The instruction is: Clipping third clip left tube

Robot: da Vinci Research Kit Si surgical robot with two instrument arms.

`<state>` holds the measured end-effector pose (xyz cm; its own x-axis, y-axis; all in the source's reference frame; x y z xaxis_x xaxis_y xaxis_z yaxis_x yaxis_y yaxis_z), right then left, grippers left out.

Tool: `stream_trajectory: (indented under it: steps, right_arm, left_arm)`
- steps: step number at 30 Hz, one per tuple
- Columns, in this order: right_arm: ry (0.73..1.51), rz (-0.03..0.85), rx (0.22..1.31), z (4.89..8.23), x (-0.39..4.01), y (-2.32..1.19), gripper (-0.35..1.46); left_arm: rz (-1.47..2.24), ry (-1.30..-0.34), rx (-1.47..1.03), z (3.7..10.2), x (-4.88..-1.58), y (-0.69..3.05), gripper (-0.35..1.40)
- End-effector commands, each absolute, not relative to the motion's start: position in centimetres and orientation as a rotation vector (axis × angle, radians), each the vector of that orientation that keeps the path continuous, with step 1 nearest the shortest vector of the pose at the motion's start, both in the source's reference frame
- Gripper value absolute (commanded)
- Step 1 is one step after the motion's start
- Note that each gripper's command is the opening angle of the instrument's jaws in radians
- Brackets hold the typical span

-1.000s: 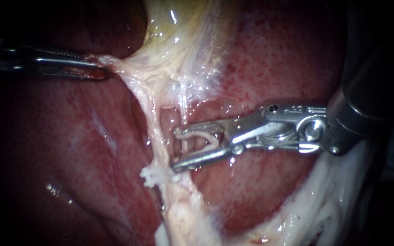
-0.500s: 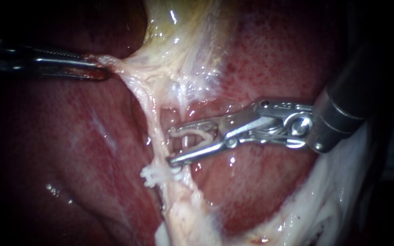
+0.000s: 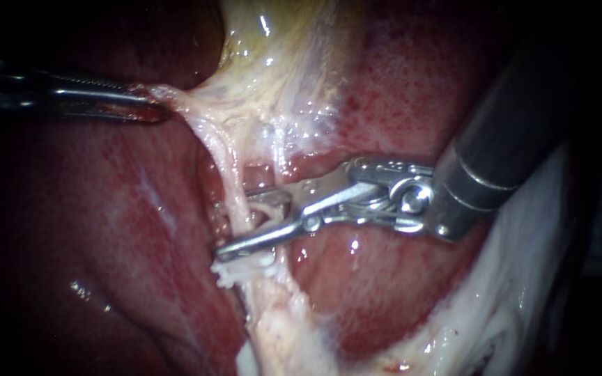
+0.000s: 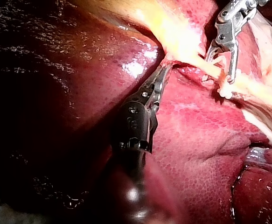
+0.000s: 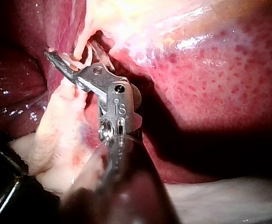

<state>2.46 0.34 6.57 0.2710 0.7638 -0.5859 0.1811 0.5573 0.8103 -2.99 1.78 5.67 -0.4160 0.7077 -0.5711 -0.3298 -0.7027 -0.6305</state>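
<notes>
Endoscope view: the right instrument (image 3: 235,223) is reaching in from the upper right, its jaws standing well apart and straddling the left tube (image 3: 228,170) at centre frame, just above a white clip (image 3: 240,268) sitting on that tube. At upper left, the left instrument (image 3: 149,108) is clamping pale tissue (image 3: 175,97), holding it stretched over the liver (image 3: 106,209).
</notes>
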Motion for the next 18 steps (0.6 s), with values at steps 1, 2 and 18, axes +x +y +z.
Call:
stream_trajectory:
  steps: [1,2,18]
  right_arm:
    - [1.276,0.484,0.942,6.55,2.47,0.34,0.50]
    - [1.282,0.485,0.944,6.52,2.49,0.34,0.50]
    - [1.305,0.519,0.968,5.87,2.57,0.55,0.40]
  left_arm:
    - [2.138,-0.569,-1.146,5.68,-2.99,1.78,-0.35]
    - [2.138,-0.569,-1.146,5.68,-2.99,1.78,-0.35]
    - [2.138,-0.568,-1.146,5.69,-3.00,1.78,-0.35]
